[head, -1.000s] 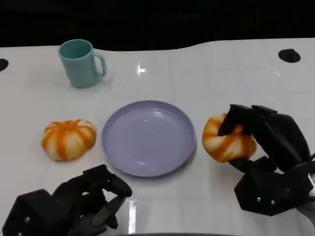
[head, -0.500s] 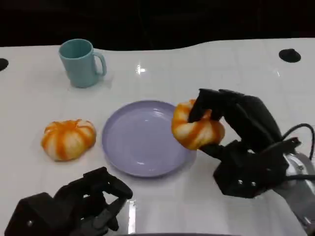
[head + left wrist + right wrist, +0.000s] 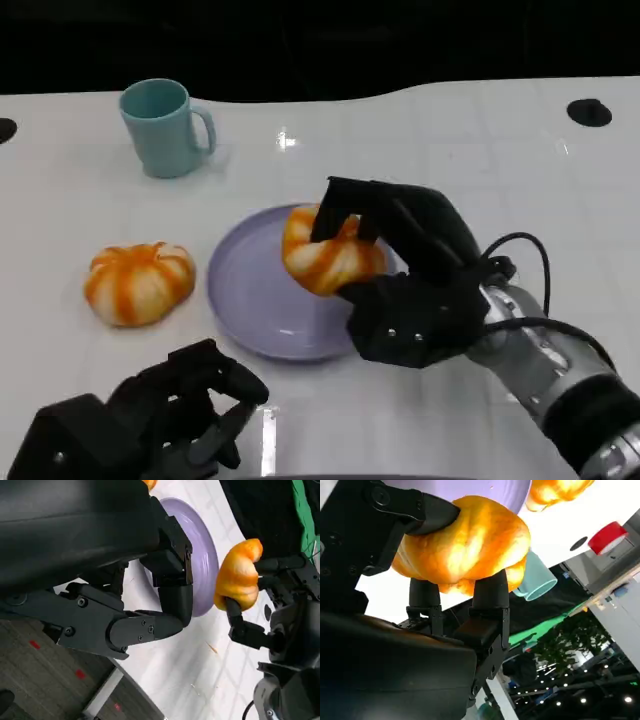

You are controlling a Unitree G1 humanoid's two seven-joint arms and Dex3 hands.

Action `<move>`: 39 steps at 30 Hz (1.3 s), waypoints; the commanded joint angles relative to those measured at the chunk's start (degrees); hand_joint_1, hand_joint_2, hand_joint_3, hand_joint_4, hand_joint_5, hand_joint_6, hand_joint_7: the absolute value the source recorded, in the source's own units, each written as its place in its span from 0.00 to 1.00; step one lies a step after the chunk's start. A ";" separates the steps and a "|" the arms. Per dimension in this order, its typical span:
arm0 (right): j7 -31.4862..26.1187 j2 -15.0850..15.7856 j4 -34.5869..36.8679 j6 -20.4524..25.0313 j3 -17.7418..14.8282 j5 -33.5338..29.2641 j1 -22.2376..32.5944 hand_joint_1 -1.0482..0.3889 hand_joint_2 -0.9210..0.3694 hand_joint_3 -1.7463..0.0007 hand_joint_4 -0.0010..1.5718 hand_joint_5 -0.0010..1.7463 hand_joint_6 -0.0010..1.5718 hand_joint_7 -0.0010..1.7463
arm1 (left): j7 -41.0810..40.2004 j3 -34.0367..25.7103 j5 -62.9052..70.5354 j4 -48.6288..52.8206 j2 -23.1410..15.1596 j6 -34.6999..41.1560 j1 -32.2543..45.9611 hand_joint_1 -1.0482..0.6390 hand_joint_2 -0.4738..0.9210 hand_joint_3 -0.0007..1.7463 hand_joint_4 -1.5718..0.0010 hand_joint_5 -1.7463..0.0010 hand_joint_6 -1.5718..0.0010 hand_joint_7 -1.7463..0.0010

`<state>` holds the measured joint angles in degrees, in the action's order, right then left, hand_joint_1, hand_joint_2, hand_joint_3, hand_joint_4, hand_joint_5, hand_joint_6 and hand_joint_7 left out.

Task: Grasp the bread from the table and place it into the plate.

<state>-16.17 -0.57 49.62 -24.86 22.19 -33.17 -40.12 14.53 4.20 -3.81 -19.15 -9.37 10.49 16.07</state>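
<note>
**Bread held over plate**

Presently the right hand (image 3: 400, 270) grips an orange-striped bread roll (image 3: 325, 255) above the lavender plate (image 3: 250, 290) (right half). Left hand (image 3: 165, 420) rests low with nothing in it, fingers curled. Second roll (image 3: 138, 282) lies left of the plate.

The right hand (image 3: 400, 270) grips with fingers curled, forearm extended; the left hand (image 3: 150, 420) rests low, fingers loosely curled.

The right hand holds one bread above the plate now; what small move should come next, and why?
Probably lower it a little and then let go: the right hand grips the bread over the purple plate, and the left wrist view shows the bread not yet resting on it.
</note>
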 commanded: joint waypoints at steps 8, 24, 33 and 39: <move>10.23 -0.83 4.26 2.89 0.77 2.82 -3.48 0.53 0.14 0.76 0.17 0.37 0.30 0.10 | -0.76 0.45 0.98 0.07 0.04 -0.76 0.44 0.39 1.00 0.26 0.61 0.00 0.63 0.23; 24.69 4.35 -9.23 8.06 1.27 5.44 2.55 0.30 0.00 0.89 0.02 0.07 0.11 0.01 | -0.56 0.80 1.26 0.45 0.00 -0.90 0.06 0.39 1.00 0.27 0.62 0.00 0.63 0.23; 29.41 9.82 -28.24 8.28 -2.95 11.97 14.30 0.36 0.00 0.85 0.10 0.13 0.17 0.03 | -0.72 1.33 1.53 0.37 0.56 -0.87 -0.09 0.39 1.00 0.27 0.61 0.00 0.63 0.23; 31.62 12.05 -37.08 8.37 -6.94 17.57 21.67 0.41 0.00 0.88 0.19 0.20 0.24 0.05 | -0.72 1.18 1.45 0.71 1.03 -1.12 -0.22 0.38 1.00 0.27 0.60 0.00 0.63 0.22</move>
<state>14.84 10.11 15.55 -16.00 17.55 -18.69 -21.15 14.39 5.56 -2.63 -18.76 -7.99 9.83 15.91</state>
